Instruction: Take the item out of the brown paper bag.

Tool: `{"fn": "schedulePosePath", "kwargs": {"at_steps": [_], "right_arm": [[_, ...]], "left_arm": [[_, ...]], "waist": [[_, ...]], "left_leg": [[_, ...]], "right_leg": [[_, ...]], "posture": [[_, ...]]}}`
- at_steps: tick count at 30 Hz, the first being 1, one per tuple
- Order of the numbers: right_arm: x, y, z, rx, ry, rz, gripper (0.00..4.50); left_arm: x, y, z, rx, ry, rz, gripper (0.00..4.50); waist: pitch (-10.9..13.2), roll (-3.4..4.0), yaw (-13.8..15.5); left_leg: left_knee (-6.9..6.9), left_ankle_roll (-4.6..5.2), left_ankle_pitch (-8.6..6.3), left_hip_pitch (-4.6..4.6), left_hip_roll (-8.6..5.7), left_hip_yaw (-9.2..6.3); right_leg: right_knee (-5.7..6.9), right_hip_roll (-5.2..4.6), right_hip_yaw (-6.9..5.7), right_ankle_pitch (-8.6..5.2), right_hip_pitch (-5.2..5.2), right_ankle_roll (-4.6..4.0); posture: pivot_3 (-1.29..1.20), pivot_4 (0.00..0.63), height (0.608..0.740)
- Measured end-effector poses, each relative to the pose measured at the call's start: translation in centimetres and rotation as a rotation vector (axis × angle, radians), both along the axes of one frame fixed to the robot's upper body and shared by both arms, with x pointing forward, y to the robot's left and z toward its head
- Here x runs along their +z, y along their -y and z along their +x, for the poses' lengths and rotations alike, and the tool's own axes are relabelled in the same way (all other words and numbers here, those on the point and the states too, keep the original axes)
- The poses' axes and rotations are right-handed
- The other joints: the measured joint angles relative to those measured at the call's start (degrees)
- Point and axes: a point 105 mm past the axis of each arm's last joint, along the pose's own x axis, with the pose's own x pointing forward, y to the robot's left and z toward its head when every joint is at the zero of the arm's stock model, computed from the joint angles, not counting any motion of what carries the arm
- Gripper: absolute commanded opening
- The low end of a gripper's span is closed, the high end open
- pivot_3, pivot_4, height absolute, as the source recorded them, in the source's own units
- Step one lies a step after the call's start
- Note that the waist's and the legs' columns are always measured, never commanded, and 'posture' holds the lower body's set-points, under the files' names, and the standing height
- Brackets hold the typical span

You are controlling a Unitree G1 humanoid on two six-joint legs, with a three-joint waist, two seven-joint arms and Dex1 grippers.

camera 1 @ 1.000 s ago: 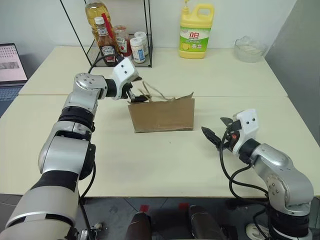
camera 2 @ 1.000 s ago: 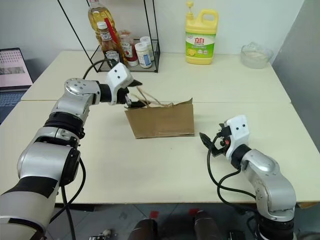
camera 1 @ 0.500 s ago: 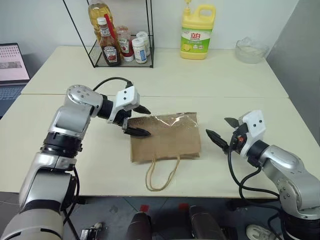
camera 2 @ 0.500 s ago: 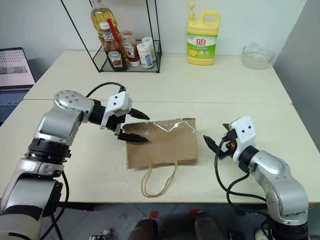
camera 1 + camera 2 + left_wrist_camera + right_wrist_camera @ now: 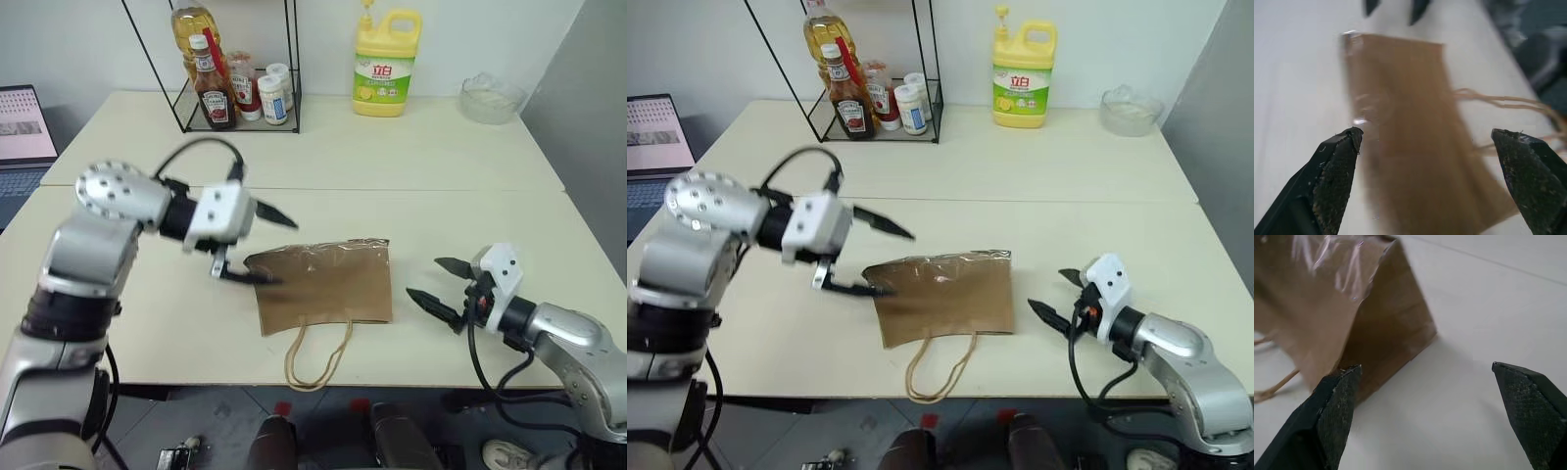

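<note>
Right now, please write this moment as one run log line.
bag: brown paper bag flat on table, handles toward robot | left gripper: open, empty, beside bag | right gripper: open, empty | item: unseen

A plain brown kraft paper bag [image 5: 323, 284], rectangular and creased, is laid flat on its side on the pale tabletop near the front edge. Its thin tan loop handles [image 5: 318, 352] are stretched toward that edge and hang slightly over it. A shiny clear patch is seen along its far edge.

Office: pale desks [image 5: 441, 147], laptop [image 5: 24, 127]
</note>
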Motion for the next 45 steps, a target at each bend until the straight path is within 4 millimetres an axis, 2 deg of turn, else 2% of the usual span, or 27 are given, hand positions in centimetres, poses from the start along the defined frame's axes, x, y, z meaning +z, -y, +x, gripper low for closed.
{"fn": "schedulePosePath", "kwargs": {"at_steps": [3,6,9,12,20,23,28,35,42,45], "right_arm": [[-0.2,-0.4,-1.0,0.094,-0.029,-0.014,4.48],[-0.7,-0.5,-2.1,0.198,-0.052,-0.074,4.48],[-1.3,-1.0,-3.0,0.286,-0.072,-0.105,4.48],[-1.6,-1.5,-3.2,0.318,-0.072,-0.103,4.48],[-1.3,-1.4,-2.7,0.316,-0.054,-0.121,4.48],[-1.3,-1.4,-2.6,0.312,-0.059,-0.124,4.50],[-0.7,-1.4,-2.2,0.318,-0.036,-0.139,4.50],[-1.8,-0.3,-2.9,0.361,0.000,-0.255,4.50],[-3.5,-1.7,-3.9,0.580,0.234,-0.411,4.50],[-3.4,-2.7,-3.5,0.670,0.412,-0.428,4.50]], "left_arm": [[-2.0,-0.1,-1.3,-0.092,0.034,0.047,4.50],[-3.2,-0.6,-1.3,-0.144,0.094,0.065,4.50],[-5.3,-0.7,-1.1,-0.172,0.100,0.060,4.50],[-7.5,0.3,-1.3,-0.197,0.084,0.026,4.50],[-9.6,2.1,-0.9,-0.213,0.125,-0.017,4.50],[-10.0,2.6,-0.7,-0.190,0.111,-0.043,3.94],[-9.5,4.1,0.3,-0.048,-0.056,-0.181,2.30],[-7.9,3.8,0.2,0.084,-0.238,-0.272,0.16],[-6.8,4.0,1.7,0.300,-0.411,-0.411,0.08],[-6.0,3.8,2.8,0.391,-0.474,-0.464,0.08]], "waist": [[0.0,-0.03,0.1],[0.0,-0.05,0.2],[0.0,-0.05,0.2],[0.0,-0.08,0.3],[0.0,-0.09,0.4],[0.0,-0.09,0.4],[0.0,-0.09,0.4],[0.0,-0.09,0.4],[0.0,-0.10,0.4],[0.0,-0.11,0.4]], "left_leg": [[0.07,0.00,0.00,0.02,-0.01,0.01],[0.07,0.01,-0.01,0.10,-0.02,0.03],[0.06,0.02,-0.01,0.09,-0.01,0.03],[0.07,0.02,-0.01,0.06,-0.02,0.02],[0.07,0.02,-0.01,0.07,-0.02,0.01],[0.08,0.02,-0.01,0.09,-0.02,0.00],[0.10,0.02,-0.01,0.08,-0.02,-0.03],[0.09,0.02,0.00,0.12,-0.01,-0.03],[0.10,0.02,0.00,0.15,-0.01,-0.03],[0.11,0.01,0.01,0.17,-0.01,-0.03]], "right_leg": [[0.00,0.01,0.03,0.00,0.04,0.01],[-0.02,0.01,0.05,0.00,0.12,0.01],[-0.04,0.03,0.05,0.00,0.12,0.01],[-0.05,0.02,0.05,0.00,0.11,0.01],[-0.03,0.02,0.05,0.01,0.12,0.01],[-0.01,0.02,0.05,0.01,0.12,0.00],[0.01,0.03,0.01,0.01,0.14,0.01],[0.03,0.03,0.01,0.00,0.14,0.01],[0.01,0.03,0.00,0.00,0.18,0.02],[0.04,0.04,0.01,0.00,0.20,0.01]], "posture": [[0.00,0.150,0.740],[0.00,0.150,0.740],[0.00,0.150,0.740],[0.00,0.150,0.740],[0.00,0.150,0.740],[0.00,0.150,0.740],[0.00,0.150,0.740],[0.00,0.150,0.740],[0.00,0.150,0.740],[0.00,0.150,0.740]]}}
